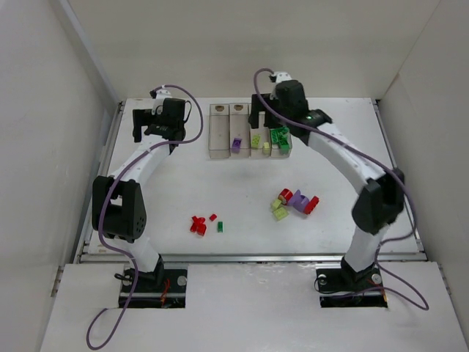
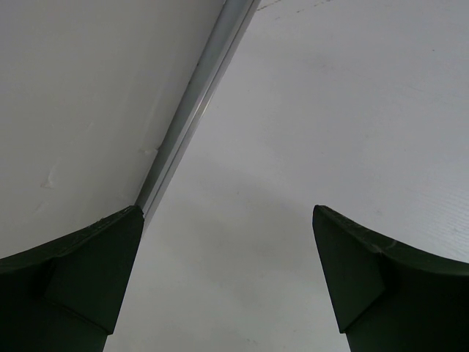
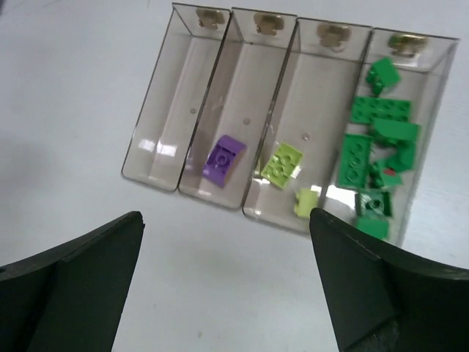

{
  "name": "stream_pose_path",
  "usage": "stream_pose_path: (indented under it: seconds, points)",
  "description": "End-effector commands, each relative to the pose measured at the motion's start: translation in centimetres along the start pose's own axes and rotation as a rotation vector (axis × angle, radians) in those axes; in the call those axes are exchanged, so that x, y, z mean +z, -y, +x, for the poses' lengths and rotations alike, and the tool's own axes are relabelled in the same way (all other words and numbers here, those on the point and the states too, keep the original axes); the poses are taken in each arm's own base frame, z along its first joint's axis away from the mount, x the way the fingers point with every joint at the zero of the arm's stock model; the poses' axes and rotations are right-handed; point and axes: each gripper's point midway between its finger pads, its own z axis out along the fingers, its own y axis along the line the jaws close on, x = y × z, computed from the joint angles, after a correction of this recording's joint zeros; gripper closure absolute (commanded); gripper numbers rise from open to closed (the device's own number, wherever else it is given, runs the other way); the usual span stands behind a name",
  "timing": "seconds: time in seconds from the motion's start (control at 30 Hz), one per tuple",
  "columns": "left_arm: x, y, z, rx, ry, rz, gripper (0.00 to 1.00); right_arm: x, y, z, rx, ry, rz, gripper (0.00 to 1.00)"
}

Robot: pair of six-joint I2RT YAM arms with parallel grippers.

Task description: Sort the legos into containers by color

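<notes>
Here both pairs of jaws gape empty, the right near the bins, loose bricks littering the surface nearby.

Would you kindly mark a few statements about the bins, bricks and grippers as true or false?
1. The leftmost bin holds red bricks. False: it is empty.
2. A purple brick lies in the second bin from the left. True.
3. The left gripper and the right gripper are both open with nothing between their fingers. True.
4. Every green brick is already in a bin. False: one green brick lies on the table near the red bricks.
</notes>
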Motion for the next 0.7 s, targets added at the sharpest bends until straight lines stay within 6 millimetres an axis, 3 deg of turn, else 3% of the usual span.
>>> stream_pose_path:
  seconds: [0.0, 0.03, 0.07, 0.13, 0.17, 0.2, 0.33, 0.47, 0.67]
  points:
    - [-0.9, -1.1, -2.0, -0.078, 0.038, 0.005, 0.0, -5.9, 3.4, 0.6, -0.046, -0.031, 0.085, 0.0]
    - [-0.7, -0.9, -2.0, -0.071, 0.032, 0.004, 0.0, -6.7, 3.4, 2.4, -0.058, -0.086, 0.066, 0.0]
    - [-0.7, -0.9, -2.0, -0.071, 0.032, 0.004, 0.0, -8.1, 4.5, 5.6, -0.067, -0.18, 0.065, 0.0]
    - [-0.6, -0.8, -2.0, -0.076, 0.027, 0.004, 0.0, -9.4, 3.8, 9.0, -0.085, -0.289, -0.018, 0.0]
    - [-0.5, -0.4, -2.0, -0.079, 0.022, 0.014, 0.0, -11.3, 3.2, 13.7, -0.111, -0.433, -0.038, 0.0]
    - [-0.5, -0.4, -2.0, -0.079, 0.022, 0.014, 0.0, -11.3, 3.2, 13.8, -0.112, -0.435, -0.038, 0.0]
    - [-0.5, 0.1, -2.3, -0.087, 0.018, 0.036, 0.0, -11.3, 4.3, 18.6, -0.17, -0.618, 0.058, 0.04]
    - [-0.5, 0.1, -2.3, -0.087, 0.018, 0.036, 0.0, -10.9, 4.7, 20.1, -0.224, -0.694, 0.095, 0.06]
    - [-0.7, -0.3, -2.1, -0.086, 0.018, 0.027, 0.0, -11.1, 5.4, 22.7, -0.292, -0.773, 0.159, 0.18]
